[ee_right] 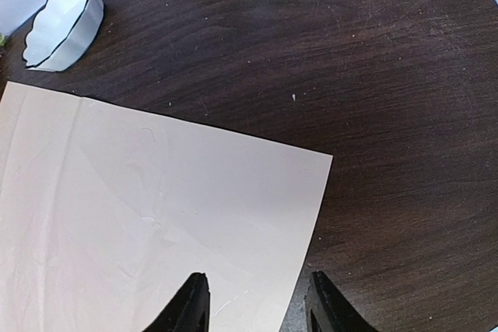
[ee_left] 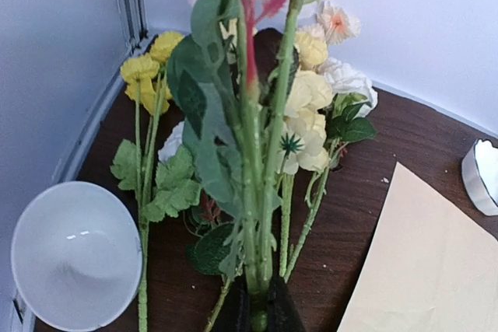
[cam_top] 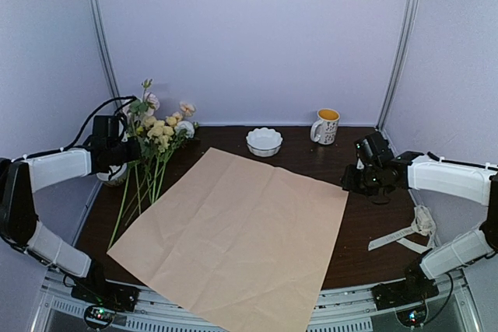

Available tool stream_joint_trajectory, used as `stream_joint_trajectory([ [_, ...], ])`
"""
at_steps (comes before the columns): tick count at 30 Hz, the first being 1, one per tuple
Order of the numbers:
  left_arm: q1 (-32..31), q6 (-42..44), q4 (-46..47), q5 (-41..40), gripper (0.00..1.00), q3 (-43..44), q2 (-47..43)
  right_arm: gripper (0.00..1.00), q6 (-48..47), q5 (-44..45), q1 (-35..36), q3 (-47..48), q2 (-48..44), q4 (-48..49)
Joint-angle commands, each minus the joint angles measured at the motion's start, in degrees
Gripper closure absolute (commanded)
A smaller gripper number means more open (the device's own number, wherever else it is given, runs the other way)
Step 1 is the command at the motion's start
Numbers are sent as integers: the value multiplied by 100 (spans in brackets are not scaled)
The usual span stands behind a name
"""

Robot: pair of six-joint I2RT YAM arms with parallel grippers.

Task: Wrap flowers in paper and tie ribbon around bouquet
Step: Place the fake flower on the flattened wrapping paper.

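At far left, the left jaws are clamped shut on the thin green stems of the pastel pink flowers. Mid-way across the dark wooden surface (cam_top: 362, 231), the large peach-tan paper sheet (cam_top: 233, 231) lies flat. Above its right edge the right jaws hang part open, empty. Farther right lies the cream-white ribbon (cam_top: 405, 232).

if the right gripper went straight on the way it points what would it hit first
Most likely the paper, at its right edge: the right gripper points down with open jaws straddling that edge, table under the outer finger. Height above it is unclear.
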Motion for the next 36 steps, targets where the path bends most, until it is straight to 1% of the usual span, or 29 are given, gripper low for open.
stream_joint_trajectory([
  [1, -345, 884, 1232, -657, 100, -256, -956, 56, -65, 130, 35, 122, -189, -85],
  [4, -854, 1910, 1457, -1711, 100, -147, -1507, 56, -89, 131, 42, 141, -230, -79],
  [5, -1006, 2193, 1470, -1946, 100, -76, -1653, 55, -104, 119, 47, 150, -237, -79],
  [7, -1261, 2451, 1500, -2141, 100, 28, -1935, 55, -152, 64, 63, 176, -251, -62],
  [8, -1332, 2368, 1436, -2043, 100, 84, -2066, 55, -186, 33, 82, 184, -258, -36],
  [10, -1379, 1646, 1078, -1489, 100, 215, -2312, 55, -223, 0, 132, 199, -279, 7],
  [12, -1404, 534, 798, -737, 100, 213, -2372, 55, -238, -14, 184, 244, -289, 43],
  [14, -1538, -664, 1177, 232, 100, -66, -2236, 55, -225, -2, 227, 296, -263, 39],
  [16, -1825, -1735, 1838, 827, 100, -404, -1889, 55, -213, -3, 268, 360, -206, 31],
  [17, -2031, -2217, 2107, 937, 100, -502, -1671, 55, -217, -6, 290, 403, -165, 23],
  [19, -2394, -2825, 2465, 1007, 100, -537, -1185, 55, -225, -6, 347, 511, -61, -45],
  [21, -2664, -3338, 2506, 900, 100, -438, -702, 55, -238, 5, 405, 626, 10, -130],
  [24, -2853, -4446, 2554, 803, 100, -422, 37, 55, -244, 73, 462, 698, 15, -174],
  [27, -2938, -4719, 2886, 758, 100, -372, 728, 55, -237, 130, 497, 664, -47, -182],
  [32, -3026, -4679, 2729, 897, 100, 109, 1775, 54, -252, 185, 497, 611, -96, -252],
  [33, -3038, -4538, 2660, 949, 95, 179, 1882, 54, -260, 200, 501, 614, -109, -277],
  [34, -3044, -4430, 2538, 1008, 75, 252, 1949, 54, -263, 218, 501, 620, -113, -296],
  [35, -3054, -4337, 2262, 1001, 52, 324, 1947, 54, -268, 231, 498, 615, -133, -298],
  [36, -3077, -4247, 1843, 926, 23, 409, 1901, 54, -259, 250, 500, 608, -140, -299],
])
